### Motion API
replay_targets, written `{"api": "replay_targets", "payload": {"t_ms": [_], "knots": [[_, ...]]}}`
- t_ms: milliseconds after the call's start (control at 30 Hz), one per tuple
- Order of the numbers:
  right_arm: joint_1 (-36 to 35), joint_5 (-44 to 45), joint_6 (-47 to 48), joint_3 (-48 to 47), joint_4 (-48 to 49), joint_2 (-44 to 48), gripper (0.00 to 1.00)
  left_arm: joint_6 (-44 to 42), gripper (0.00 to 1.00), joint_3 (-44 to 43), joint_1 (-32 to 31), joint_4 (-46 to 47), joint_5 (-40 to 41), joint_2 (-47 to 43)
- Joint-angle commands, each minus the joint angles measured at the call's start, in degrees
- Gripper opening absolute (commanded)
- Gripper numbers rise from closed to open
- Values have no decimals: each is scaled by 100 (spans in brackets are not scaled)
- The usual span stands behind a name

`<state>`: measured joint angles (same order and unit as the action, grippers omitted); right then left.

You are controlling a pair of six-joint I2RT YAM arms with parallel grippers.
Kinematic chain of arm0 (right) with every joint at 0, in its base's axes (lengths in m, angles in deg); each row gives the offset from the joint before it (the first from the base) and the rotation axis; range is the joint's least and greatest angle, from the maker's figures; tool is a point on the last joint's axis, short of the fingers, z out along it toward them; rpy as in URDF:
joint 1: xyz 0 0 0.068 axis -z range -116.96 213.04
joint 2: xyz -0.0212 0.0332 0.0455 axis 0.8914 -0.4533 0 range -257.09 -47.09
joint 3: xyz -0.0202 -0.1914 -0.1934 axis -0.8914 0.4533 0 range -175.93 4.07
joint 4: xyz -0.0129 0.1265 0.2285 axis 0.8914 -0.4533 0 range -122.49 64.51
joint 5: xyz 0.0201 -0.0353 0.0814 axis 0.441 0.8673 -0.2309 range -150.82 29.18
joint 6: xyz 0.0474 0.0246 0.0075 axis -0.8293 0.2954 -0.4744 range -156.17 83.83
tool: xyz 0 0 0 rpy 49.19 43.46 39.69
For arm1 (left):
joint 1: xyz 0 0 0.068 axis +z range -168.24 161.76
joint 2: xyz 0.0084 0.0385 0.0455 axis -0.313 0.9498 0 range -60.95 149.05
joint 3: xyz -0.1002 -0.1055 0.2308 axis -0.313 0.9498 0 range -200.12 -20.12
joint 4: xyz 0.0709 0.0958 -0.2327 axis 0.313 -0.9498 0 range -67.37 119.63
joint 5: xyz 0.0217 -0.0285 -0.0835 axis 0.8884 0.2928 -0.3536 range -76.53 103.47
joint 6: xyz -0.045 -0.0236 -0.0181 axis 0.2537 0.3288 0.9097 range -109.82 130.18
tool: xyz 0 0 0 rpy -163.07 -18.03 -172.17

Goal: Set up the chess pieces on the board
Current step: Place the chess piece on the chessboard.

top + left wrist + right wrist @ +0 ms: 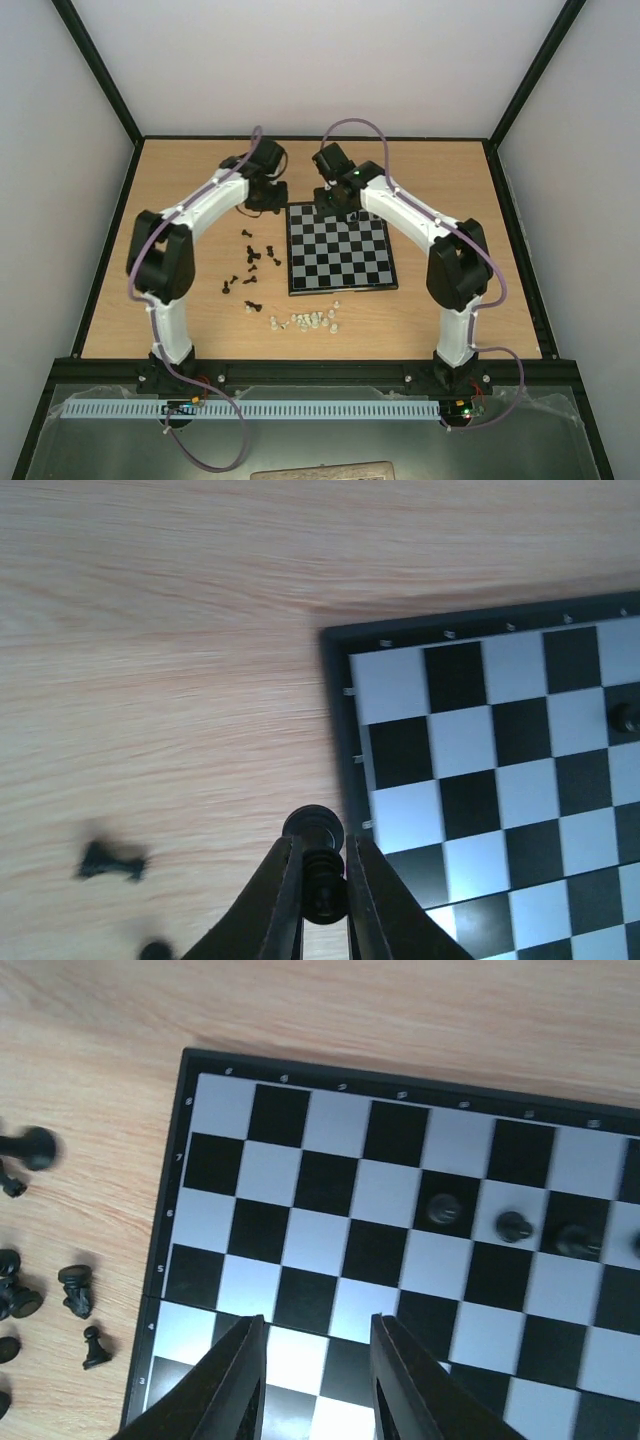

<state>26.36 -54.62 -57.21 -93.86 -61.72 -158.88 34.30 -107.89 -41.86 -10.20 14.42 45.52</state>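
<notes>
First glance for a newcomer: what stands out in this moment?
The board sits mid-table with only a few black pawns on it. Loose black chess pieces litter the table to its left, whitish pieces by its near edge. The left gripper pinches one black piece beside the board's corner; the right gripper hangs open over the squares.

Grip: we are pinching a black chessman (314,828) in our left gripper (320,852), its ridged stem sitting between the two dark fingers (272,905) and its round end poking out past the tips.
Place: we are holding it over the wooden table (180,630), just beside the left rim of the chessboard (342,730).
Board: we are seeing one corner, with black and pale squares running off to the right.
On it: one black piece (625,718) is standing near the right edge.
Loose: a blurred black pawn-like piece (110,860) is lying on the table at the left.
</notes>
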Motion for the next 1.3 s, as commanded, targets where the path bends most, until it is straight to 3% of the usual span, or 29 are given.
{"api": "replay_targets", "payload": {"t_ms": [0, 333, 900, 1267], "knots": [[201, 533, -197, 212, -162, 558, 30, -323, 4, -1007, -398, -710, -354, 854], [389, 871, -353, 464, 3, 1073, 31, -285, 4, -2929, -862, -1215, -509, 2312], [417, 926, -410, 629, 156, 1299, 31, 114, 4, -4252, -1154, -1139, -458, 3253], [424, 823, -401, 679, 205, 1330, 31, 181, 6, -4315, -1146, -1018, -330, 3446]]}}
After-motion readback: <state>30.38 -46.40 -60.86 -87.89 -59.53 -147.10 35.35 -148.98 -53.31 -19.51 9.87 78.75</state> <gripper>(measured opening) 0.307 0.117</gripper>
